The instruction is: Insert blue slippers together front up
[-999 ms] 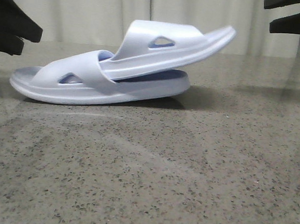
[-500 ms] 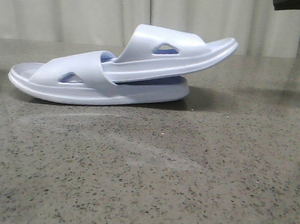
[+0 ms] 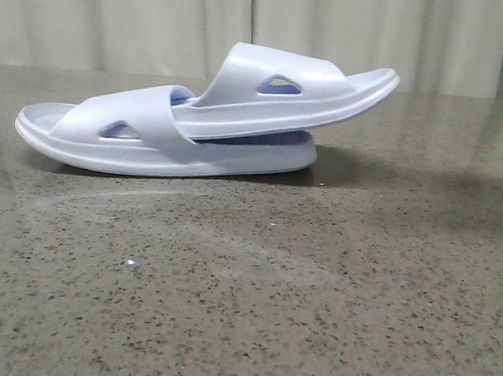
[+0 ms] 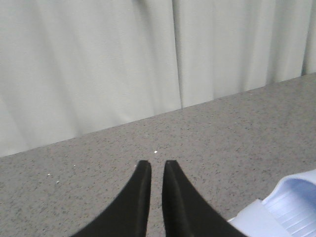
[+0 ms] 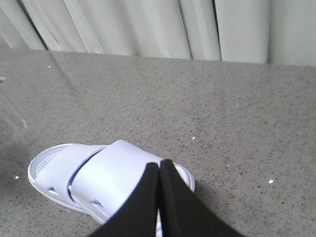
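slippers [image 3: 204, 123] nested on table [image 3: 313, 289], left gripper [image 4: 153, 165] narrow, right gripper [image 5: 159, 165] closed, empty

upper slipper [image 3: 285, 90] nested in lower slipper [image 3: 151, 141], tilted | lower flat on table [image 3: 314, 280]

Speckled grey stone table [image 3: 313, 289] — pale pleated curtain [image 3: 117, 16] behind.
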